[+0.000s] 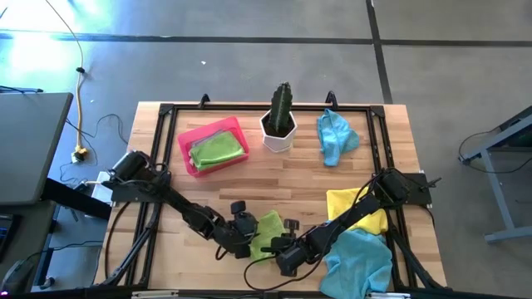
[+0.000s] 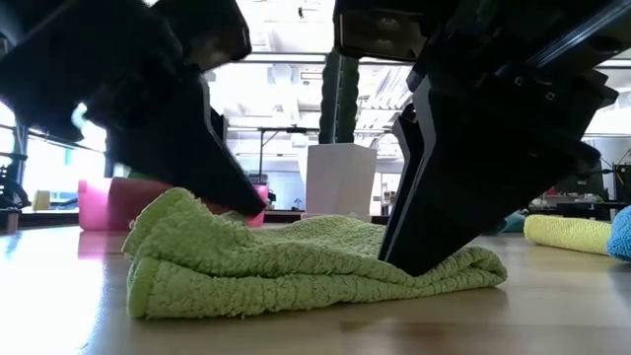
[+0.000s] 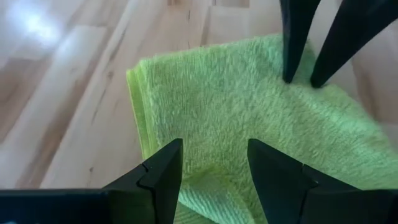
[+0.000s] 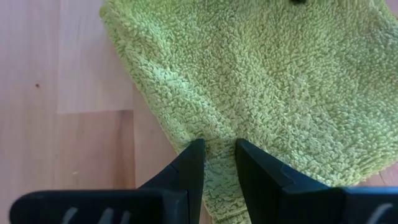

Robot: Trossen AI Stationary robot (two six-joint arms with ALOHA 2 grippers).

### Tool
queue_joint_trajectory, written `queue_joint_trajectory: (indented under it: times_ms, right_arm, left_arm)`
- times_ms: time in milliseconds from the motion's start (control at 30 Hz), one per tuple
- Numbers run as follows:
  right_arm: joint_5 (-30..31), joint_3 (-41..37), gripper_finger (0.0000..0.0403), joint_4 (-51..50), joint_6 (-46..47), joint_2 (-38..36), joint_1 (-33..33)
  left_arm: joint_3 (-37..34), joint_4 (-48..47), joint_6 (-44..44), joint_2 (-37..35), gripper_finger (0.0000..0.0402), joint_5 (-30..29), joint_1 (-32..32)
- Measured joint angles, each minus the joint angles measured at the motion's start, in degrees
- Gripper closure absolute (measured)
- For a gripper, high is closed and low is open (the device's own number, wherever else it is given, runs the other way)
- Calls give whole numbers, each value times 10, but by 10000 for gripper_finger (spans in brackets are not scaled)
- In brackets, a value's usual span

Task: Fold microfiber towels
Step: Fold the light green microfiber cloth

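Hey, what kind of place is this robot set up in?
Probably a lab or workshop, not a home. The wooden table stands on a grey concrete floor with cables trailing across it, and the low view shows an open room with ceiling strip lights and other benches behind.

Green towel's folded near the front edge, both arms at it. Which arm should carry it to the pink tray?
Left, probably. The left hand is above the green towel on the side nearer the pink tray, a clear path. The right hand would have to cross over the left arm.
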Motion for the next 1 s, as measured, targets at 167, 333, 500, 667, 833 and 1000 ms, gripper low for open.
queue_joint_trajectory:
  times_ms: [167, 333, 500, 667, 833, 1000]
  right_arm:
    - [1, 0, 316, 2, -10, 0, 0]
    - [1, 0, 316, 2, -10, 0, 0]
    - [2, 0, 316, 3, -11, 0, 0]
    - [1, 0, 316, 2, -17, 0, -1]
    - [1, 6, 316, -6, -66, -1, -4]
    - [-9, 52, 316, -32, -140, -3, -2]
  left_arm:
    - [2, -15, 9, 6, 229, 4, -11]
    - [2, -83, -9, 6, 229, 33, -23]
    - [4, -99, -30, 5, 229, 26, -37]
    - [32, -140, -30, 6, 229, 31, -46]
    - [65, -212, -61, 6, 229, 31, -46]
    - [76, -215, -90, 6, 229, 31, -47]
